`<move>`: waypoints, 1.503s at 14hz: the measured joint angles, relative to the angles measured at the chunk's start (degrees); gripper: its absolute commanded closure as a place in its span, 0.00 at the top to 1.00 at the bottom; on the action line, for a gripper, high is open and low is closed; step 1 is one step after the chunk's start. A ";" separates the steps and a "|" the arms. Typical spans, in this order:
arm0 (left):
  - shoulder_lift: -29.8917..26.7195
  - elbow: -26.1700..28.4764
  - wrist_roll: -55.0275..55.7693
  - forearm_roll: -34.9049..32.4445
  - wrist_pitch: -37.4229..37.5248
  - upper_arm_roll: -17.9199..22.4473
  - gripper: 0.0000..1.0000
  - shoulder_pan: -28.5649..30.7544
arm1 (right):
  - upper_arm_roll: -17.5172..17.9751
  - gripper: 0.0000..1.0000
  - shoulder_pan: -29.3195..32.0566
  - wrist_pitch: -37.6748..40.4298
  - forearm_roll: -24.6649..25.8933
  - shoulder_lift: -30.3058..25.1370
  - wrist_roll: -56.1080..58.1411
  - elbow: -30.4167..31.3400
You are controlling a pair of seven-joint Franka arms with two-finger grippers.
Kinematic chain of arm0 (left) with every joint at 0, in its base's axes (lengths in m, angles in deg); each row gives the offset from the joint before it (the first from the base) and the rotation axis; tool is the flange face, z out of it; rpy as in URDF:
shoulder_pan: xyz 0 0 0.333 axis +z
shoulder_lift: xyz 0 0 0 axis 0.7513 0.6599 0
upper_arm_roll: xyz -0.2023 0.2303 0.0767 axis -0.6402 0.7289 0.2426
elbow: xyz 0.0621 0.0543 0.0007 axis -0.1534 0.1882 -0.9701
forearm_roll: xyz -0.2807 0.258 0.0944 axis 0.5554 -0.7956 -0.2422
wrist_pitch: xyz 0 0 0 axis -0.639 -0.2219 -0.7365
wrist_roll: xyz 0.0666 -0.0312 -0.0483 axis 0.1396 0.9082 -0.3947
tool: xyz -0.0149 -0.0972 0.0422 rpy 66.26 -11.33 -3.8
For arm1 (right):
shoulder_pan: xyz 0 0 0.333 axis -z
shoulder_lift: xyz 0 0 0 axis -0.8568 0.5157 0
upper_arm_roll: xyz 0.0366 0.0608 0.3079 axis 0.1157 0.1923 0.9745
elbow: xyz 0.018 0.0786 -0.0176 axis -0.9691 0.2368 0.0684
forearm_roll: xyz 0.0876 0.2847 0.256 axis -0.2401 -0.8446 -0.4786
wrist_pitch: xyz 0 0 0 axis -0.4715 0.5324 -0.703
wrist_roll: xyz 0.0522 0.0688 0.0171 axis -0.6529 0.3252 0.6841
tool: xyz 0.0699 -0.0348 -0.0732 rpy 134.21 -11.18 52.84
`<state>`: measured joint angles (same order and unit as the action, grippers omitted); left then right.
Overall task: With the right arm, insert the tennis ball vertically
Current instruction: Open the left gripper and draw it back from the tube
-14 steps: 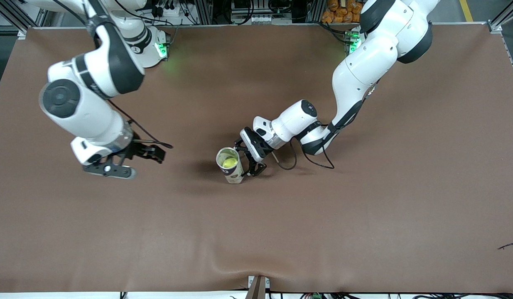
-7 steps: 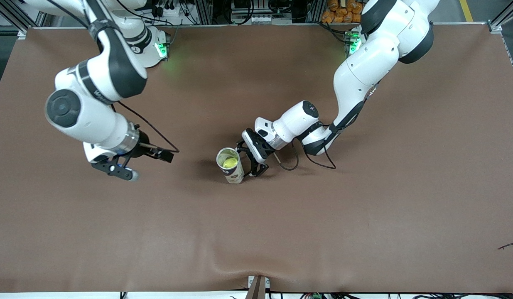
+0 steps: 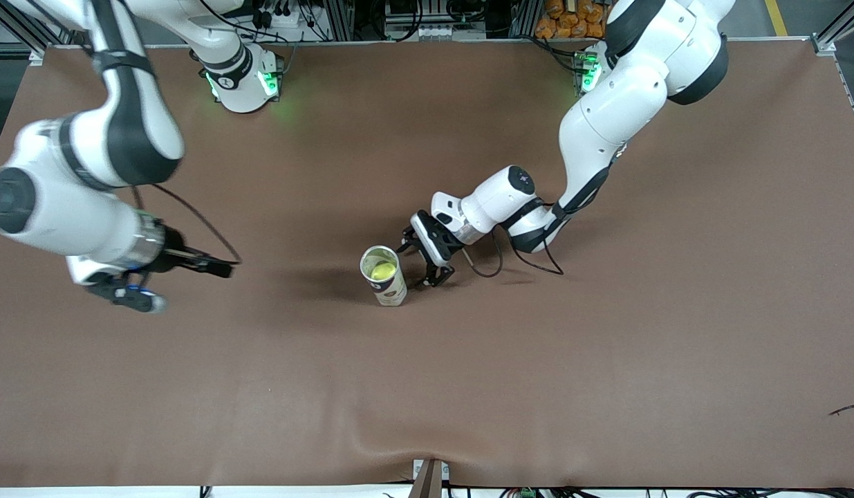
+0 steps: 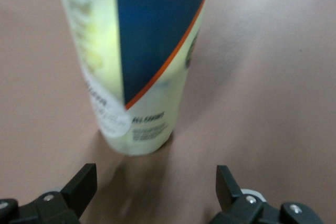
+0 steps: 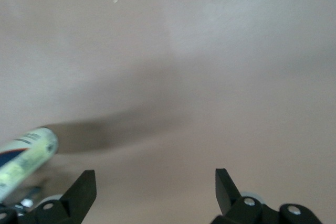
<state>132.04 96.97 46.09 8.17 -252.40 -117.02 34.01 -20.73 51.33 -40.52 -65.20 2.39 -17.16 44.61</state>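
Observation:
A tennis ball can (image 3: 384, 275) stands upright near the middle of the brown table, open end up. A yellow tennis ball (image 3: 379, 271) sits inside it. My left gripper (image 3: 420, 263) is open and low beside the can, a small gap apart from it. In the left wrist view the can (image 4: 136, 61) stands just ahead of the open left gripper (image 4: 156, 182). My right gripper (image 3: 190, 285) is open and empty, over bare table toward the right arm's end, well away from the can. The right wrist view shows the open right gripper (image 5: 156, 182) and the can (image 5: 23, 163) at its edge.
The brown mat (image 3: 537, 380) covers the whole table. A small dark scrap (image 3: 847, 409) lies near the front edge at the left arm's end. A metal bracket (image 3: 430, 477) sits at the middle of the front edge.
My right arm has swung away from the can toward its own end of the table. My left gripper has drawn back a little from the can and stays open.

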 measured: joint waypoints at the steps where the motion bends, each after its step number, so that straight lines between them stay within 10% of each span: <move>1: -0.60 1.25 0.00 -1.00 -0.01 -0.25 1.00 1.75 | -2.12 1.00 0.06 0.91 -0.01 -0.82 4.29 -0.03; 11: -3.34 7.20 2.48 -4.18 1.36 -9.72 1.00 24.16 | -7.37 1.00 4.49 8.40 5.61 -11.95 27.36 -1.04; 21: -4.13 -9.38 14.32 -3.58 24.20 -14.45 1.00 29.19 | -1.57 1.00 9.49 22.58 7.64 -14.75 27.40 -7.34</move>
<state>127.92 87.60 60.41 4.60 -228.20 -131.47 63.20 -22.29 60.82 -17.94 -57.56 -12.37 10.23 37.27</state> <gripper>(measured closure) 0.000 0.000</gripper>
